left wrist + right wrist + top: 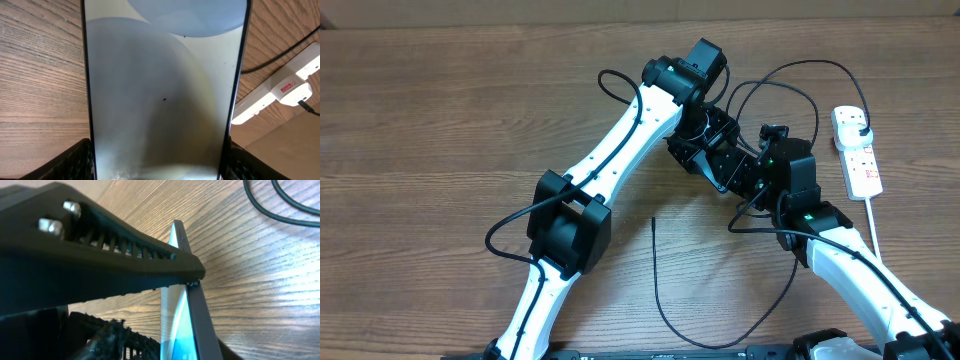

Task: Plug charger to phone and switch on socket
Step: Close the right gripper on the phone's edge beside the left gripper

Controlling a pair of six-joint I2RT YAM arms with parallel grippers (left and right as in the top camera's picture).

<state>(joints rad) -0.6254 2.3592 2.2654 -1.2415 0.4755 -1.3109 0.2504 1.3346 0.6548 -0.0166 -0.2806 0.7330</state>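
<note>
Your left hand [157,167] clamps the slim glossy dark-edged smartphone [160,85]; right hand [167,305] grip unclear, so close it squarely on the edge.

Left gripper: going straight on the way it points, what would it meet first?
The slim glossy phone it holds leads; beyond, probably the wooden table; the white power strip sits right of that line.
</note>
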